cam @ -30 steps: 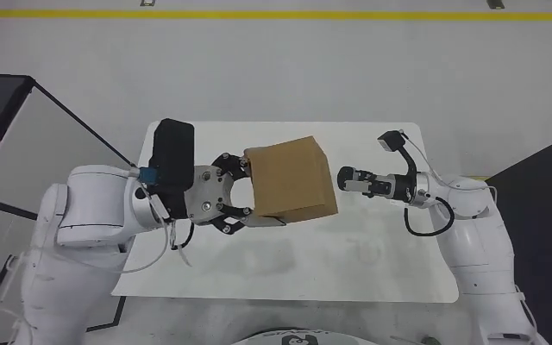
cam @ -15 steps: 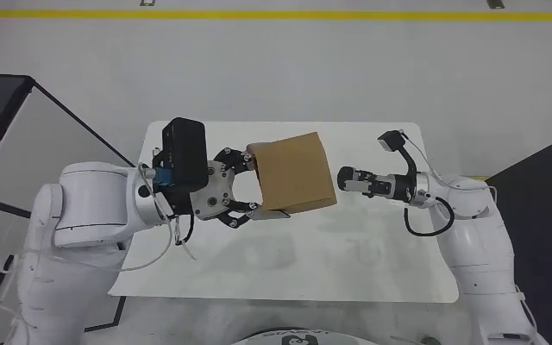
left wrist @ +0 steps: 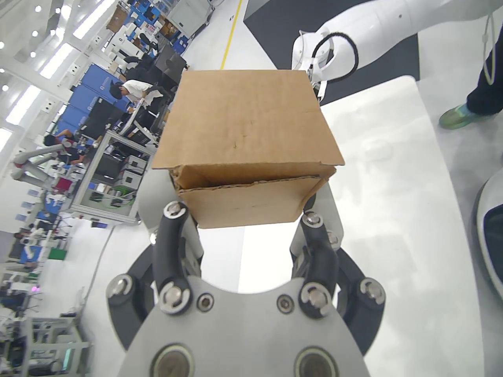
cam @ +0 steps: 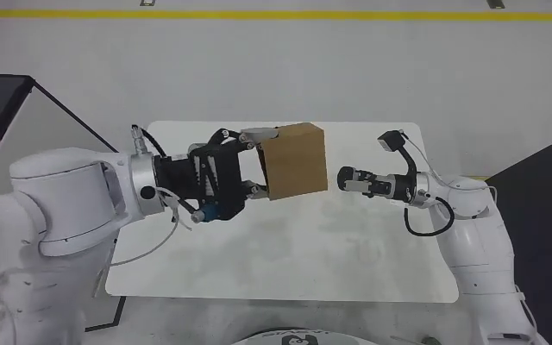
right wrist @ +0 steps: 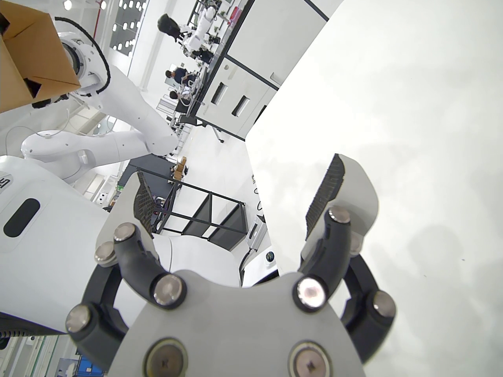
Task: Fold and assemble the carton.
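A brown carton [cam: 295, 161] hangs above the white table [cam: 345, 259], its walls squared up. My left gripper [cam: 259, 162] is shut on the end of it that faces that arm, one finger on each side. In the left wrist view the carton [left wrist: 243, 135] has a flap folded down over that near end, and the left gripper [left wrist: 251, 213] clasps it from both sides. My right gripper [cam: 343, 179] hovers just to the right of the carton, a small gap apart. In the right wrist view that gripper [right wrist: 239, 194] stands open with nothing between its fingers, and the carton [right wrist: 27, 52] is farther off.
A black-framed panel [cam: 52, 112] stands off the table's left side. A yellow floor line [cam: 276, 15] runs behind the table. The table's front half [cam: 328, 267] lies bare below both arms.
My left arm has turned its wrist and carried the carton slightly toward the back of the table, rotating the carton so it sits squarer. The right arm has kept still.
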`<state>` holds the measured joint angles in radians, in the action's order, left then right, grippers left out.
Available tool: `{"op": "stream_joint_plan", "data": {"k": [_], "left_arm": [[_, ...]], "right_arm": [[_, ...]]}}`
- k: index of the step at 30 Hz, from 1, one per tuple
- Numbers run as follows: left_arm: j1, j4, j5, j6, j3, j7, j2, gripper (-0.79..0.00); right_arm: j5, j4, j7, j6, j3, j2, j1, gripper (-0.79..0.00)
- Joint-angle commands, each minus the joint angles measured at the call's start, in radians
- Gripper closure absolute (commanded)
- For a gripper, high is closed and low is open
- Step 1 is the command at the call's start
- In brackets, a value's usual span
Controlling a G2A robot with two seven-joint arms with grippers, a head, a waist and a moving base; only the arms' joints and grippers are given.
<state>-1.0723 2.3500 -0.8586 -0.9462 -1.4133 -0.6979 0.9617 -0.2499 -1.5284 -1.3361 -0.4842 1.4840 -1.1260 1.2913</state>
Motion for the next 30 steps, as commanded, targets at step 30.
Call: {"op": "stream_joint_plan", "data": {"k": [30], "left_arm": [[0.144, 0.0, -0.813, 0.002, 0.03, 0.736, 0.004, 0.0]], "right_arm": [[0.0, 0.0, 0.0, 0.0, 0.0, 0.0, 0.0, -0.785]]}}
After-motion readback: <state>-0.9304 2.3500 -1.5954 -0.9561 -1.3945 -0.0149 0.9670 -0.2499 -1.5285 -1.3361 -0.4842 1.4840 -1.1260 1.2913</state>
